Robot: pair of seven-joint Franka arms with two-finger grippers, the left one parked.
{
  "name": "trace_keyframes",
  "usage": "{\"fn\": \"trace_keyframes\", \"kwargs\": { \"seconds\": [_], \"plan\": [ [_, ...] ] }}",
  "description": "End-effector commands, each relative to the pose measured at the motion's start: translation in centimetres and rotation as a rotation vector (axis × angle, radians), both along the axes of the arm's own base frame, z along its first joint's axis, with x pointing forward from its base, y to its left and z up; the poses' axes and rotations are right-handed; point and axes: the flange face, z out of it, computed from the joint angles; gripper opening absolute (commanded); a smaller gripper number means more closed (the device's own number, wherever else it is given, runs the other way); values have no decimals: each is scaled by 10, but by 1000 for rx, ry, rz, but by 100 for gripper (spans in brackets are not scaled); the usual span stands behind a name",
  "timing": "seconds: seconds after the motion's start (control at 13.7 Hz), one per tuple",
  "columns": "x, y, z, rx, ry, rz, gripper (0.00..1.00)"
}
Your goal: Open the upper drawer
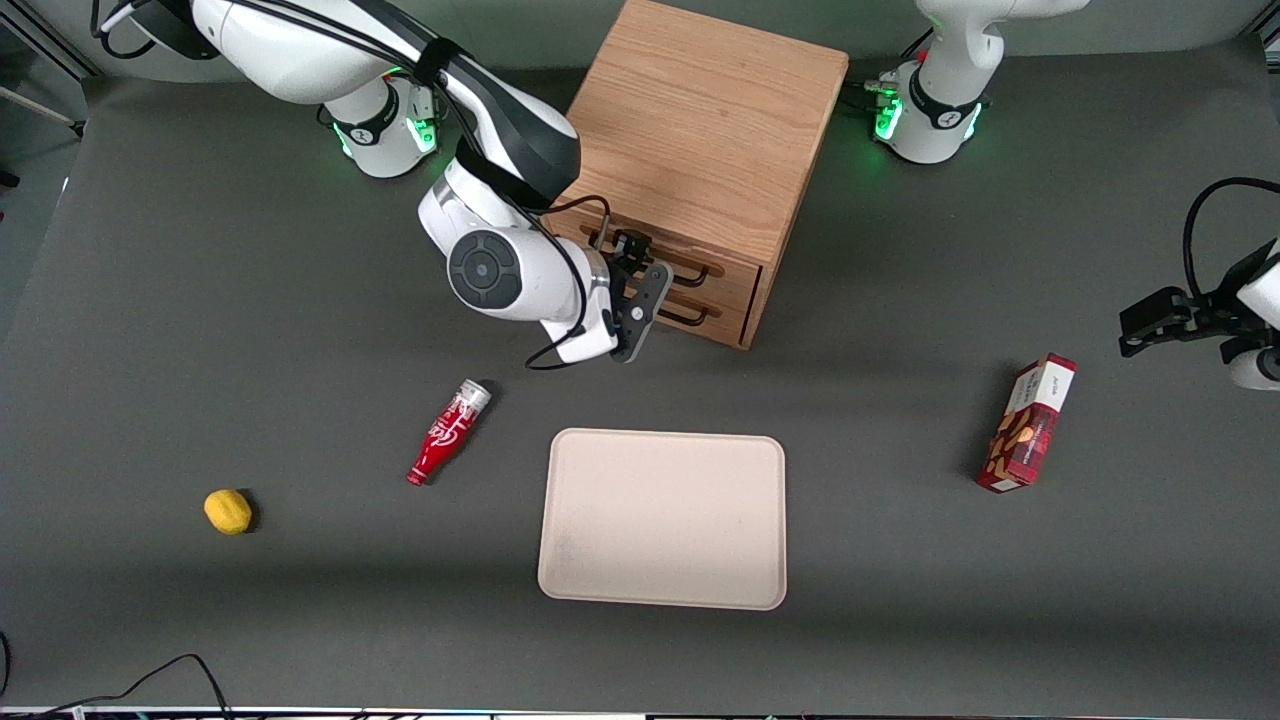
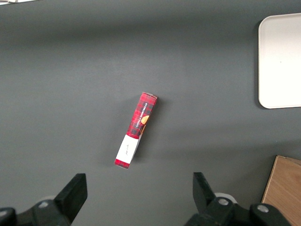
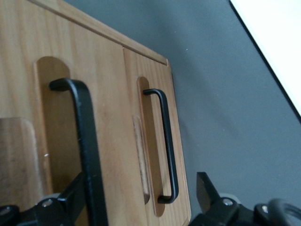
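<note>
From the front camera I've got the gripper (image 1: 640, 290) parked right at the face of the oak cabinet (image 1: 700, 130), level with the upper drawer (image 1: 690, 262) sitting above the lower drawer (image 1: 700, 308), on a dark grey mat (image 1: 200, 300) with a beige tray (image 1: 663, 518), a red bottle (image 1: 447, 432), a lemon (image 1: 228, 511) and a snack box (image 1: 1030, 423) well apart from it. Wrist cam: jaws spread wide, one finger (image 3: 70, 195) touching the upper drawer's wire handle (image 3: 84, 141), nothing clamped yet. That thin rigid bar is where I'd grab (probably slides easily, but the cabinet may skid).
</note>
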Motion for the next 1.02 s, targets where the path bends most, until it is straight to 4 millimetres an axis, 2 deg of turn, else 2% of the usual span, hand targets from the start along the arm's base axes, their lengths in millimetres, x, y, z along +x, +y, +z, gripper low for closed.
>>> {"fn": "trace_keyframes", "kwargs": {
  "seconds": [0.0, 0.22, 0.59, 0.73, 0.95],
  "plan": [
    [9, 1, -10, -27, -21, -30, 100],
    [34, -2, -6, -21, -41, -66, 100],
    [62, -21, 1, -11, -42, -102, 100],
    [81, -32, 6, -13, -28, -115, 100],
    [95, -40, 7, -5, -33, -129, 100]
  ]
}}
